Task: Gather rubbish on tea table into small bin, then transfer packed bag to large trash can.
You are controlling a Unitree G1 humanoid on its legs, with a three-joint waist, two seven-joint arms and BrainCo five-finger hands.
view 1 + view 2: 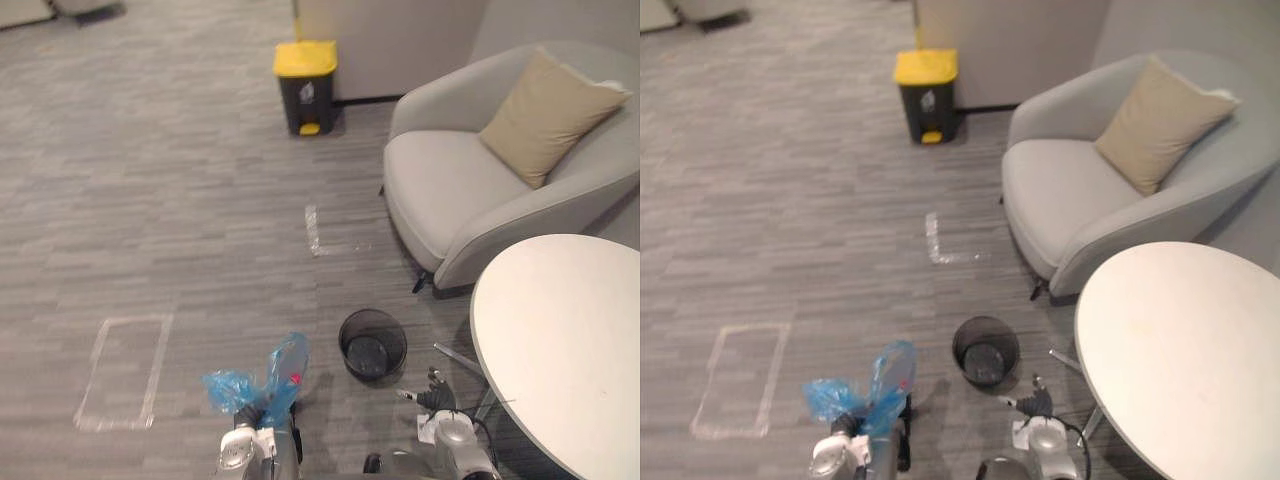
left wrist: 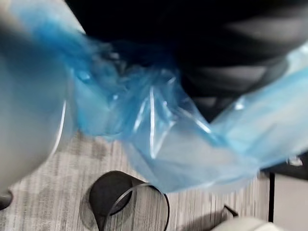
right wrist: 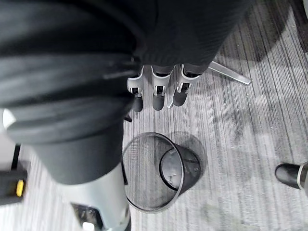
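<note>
Blue bag (image 1: 283,372) bunched over the left hand (image 2: 207,33) at 6 o'clock, grasp under the film not discernible, long lobe pointing toward 1 o'clock, shorter lobe toward 9, right hand (image 3: 161,79) empty with fingers straight, near small bin (image 1: 342,348), large trash can (image 1: 305,85) at 12 o'clock.

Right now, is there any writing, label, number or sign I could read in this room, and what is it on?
No text here can be read.
Large trash can: a pale mark on its dark front, too small to read.
Blue bag held in the left hand: a red patch on it, too blurred to tell whether it is print.
Tape outlines on the floor: bare lines, no writing.
</note>
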